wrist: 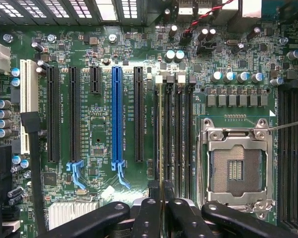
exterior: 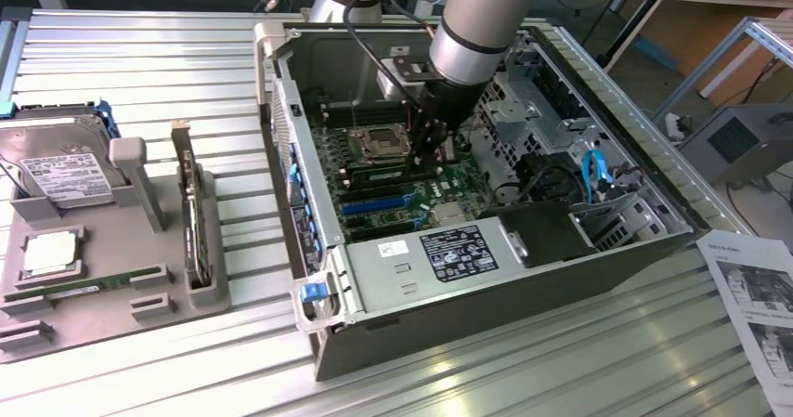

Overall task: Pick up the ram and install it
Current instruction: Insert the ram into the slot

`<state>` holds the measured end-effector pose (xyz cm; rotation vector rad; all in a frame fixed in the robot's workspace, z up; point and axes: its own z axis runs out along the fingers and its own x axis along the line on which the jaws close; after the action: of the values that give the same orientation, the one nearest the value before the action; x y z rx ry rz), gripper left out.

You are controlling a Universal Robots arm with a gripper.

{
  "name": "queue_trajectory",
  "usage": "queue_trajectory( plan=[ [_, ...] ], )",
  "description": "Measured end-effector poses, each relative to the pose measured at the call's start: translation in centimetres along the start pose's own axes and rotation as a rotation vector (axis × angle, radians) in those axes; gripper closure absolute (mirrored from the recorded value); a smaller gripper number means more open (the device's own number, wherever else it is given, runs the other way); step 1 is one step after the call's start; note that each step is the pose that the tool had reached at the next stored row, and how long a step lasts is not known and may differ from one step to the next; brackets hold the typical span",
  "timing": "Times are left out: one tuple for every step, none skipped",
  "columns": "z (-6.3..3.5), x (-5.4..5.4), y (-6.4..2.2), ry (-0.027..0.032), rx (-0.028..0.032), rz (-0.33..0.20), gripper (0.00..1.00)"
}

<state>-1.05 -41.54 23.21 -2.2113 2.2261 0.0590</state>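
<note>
A: State of the hand (wrist: pixel 161 188)?
B: Clamped on the ram (wrist: pixel 161 129), edge-on over the memory slots (wrist: pixel 179 129) just beside the CPU socket (wrist: pixel 236 168).
A: Risk?
B: Stick tilted or off the slot line; pressing then could jam or bend it.

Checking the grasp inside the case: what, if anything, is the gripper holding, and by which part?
The gripper is shut on the ram, pinching its upper long edge between the fingertips, at the memory slots.
</note>
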Motion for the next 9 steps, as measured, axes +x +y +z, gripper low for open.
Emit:
queue_trajectory(
  plan=[
    [0.00, 0.00, 0.00, 0.0001, 0.0000, 0.000, 0.87],
    [0.00, 0.00, 0.00, 0.0002, 0.0000, 0.000, 0.87],
    [0.00, 0.00, 0.00, 0.0002, -0.0001, 0.000, 0.87],
    [0.01, 0.00, 0.00, 0.0000, 0.0000, 0.000, 0.87],
    [0.02, 0.00, 0.00, -0.0001, 0.0001, 0.000, 0.87],
    [0.06, 0.00, 0.00, -0.0005, 0.0002, 0.000, 0.87],
    [0.08, 0.00, 0.00, -0.0004, 0.0002, 0.000, 0.87],
    [0.07, 0.00, 0.00, -0.0003, 0.0001, 0.000, 0.87],
    [0.07, 0.00, 0.00, -0.0002, 0.0001, 0.000, 0.87]
  ],
)
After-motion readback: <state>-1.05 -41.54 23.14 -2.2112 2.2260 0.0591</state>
